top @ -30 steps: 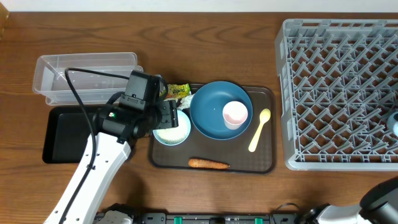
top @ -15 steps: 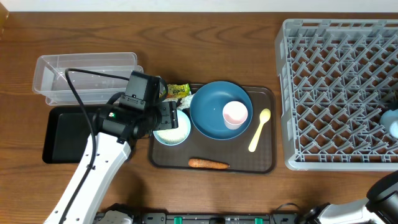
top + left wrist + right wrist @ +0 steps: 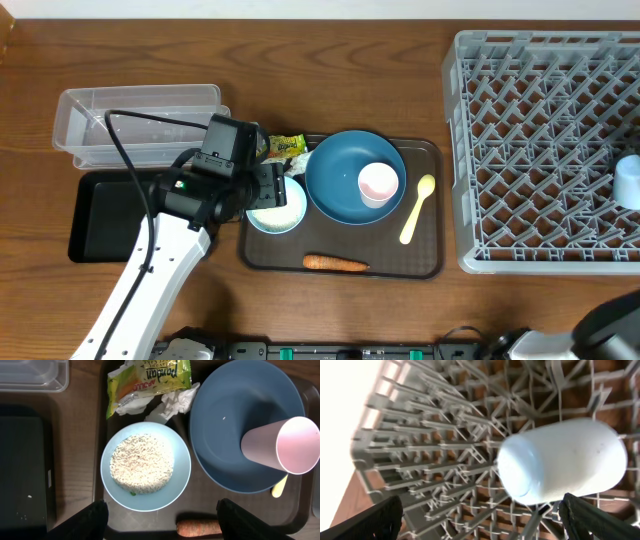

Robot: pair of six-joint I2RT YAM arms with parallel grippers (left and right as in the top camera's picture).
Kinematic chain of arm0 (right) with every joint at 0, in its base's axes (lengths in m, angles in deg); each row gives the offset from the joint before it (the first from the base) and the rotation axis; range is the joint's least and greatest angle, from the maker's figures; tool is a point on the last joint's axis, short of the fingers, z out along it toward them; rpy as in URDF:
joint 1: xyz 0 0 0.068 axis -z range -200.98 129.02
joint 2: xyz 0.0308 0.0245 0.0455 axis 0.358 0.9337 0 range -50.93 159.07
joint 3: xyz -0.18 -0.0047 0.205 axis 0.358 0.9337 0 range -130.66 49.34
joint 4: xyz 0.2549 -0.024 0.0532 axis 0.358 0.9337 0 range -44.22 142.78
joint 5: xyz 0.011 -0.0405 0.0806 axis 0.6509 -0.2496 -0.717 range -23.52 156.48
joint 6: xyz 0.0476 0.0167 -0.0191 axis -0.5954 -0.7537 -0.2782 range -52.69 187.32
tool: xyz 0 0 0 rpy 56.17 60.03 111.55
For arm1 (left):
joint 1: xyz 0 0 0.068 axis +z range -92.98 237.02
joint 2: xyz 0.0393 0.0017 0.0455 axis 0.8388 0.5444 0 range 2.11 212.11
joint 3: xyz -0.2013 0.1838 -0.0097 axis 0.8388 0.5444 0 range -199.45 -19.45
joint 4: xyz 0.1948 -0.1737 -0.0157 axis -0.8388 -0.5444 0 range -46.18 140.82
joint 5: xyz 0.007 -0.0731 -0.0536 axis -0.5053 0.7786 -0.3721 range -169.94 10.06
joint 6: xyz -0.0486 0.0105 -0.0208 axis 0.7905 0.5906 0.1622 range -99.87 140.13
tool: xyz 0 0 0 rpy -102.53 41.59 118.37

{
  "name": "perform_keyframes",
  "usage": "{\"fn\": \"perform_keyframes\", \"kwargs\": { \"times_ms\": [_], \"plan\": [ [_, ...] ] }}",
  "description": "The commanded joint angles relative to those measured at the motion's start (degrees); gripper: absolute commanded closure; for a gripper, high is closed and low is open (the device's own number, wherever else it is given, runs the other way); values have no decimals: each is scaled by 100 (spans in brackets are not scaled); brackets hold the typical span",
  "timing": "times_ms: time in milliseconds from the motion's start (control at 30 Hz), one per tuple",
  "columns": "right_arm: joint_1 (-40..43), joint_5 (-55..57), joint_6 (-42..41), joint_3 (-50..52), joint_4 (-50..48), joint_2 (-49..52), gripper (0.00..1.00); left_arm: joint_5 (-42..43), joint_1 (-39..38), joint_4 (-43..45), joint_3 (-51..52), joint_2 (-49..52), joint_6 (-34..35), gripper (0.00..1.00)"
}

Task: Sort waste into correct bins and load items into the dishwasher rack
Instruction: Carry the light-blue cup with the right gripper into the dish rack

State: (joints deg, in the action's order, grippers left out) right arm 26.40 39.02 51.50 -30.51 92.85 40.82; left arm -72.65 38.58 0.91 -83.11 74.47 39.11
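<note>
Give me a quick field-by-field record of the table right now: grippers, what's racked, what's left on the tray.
Left gripper: open, above the rice bowl
Right gripper: open, above the rack
In rack: light-blue cup, on its side
On brown tray: rice bowl, dark-blue bowl holding pink cup, spoon, carrot, wrapper, crumpled paper
Bins: clear tub and black tray, left of the brown tray

The yellow-green snack wrapper (image 3: pixel 150 382) bears large lettering reading roughly "Pandan"; smaller print is illegible.
</note>
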Motion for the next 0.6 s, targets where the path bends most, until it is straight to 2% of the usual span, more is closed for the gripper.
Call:
{"fn": "perform_keyframes", "kwargs": {
  "times_ms": [0,133,200,233,367,400,567],
  "plan": [
    [-20,66,107,-105,-11,-420,2,-72,15,-22,-55,-13,-120,28],
    [-22,197,109,-103,33,-505,4,-72,15,-20,-55,-13,-120,28],
    [-83,173,210,-101,98,-472,11,-72,15,-22,-55,-13,-120,28],
    [-142,101,365,-101,131,-457,18,-72,15,-22,-55,-13,-120,28],
    [-573,-2,887,-98,149,-385,64,-72,15,-22,-55,-13,-120,28],
    [-682,111,890,-98,127,-369,68,-70,15,-22,-55,-13,-120,28],
    [-1226,1043,881,-98,-33,-264,70,-72,15,-59,-55,-13,-120,28]
  ]
}}
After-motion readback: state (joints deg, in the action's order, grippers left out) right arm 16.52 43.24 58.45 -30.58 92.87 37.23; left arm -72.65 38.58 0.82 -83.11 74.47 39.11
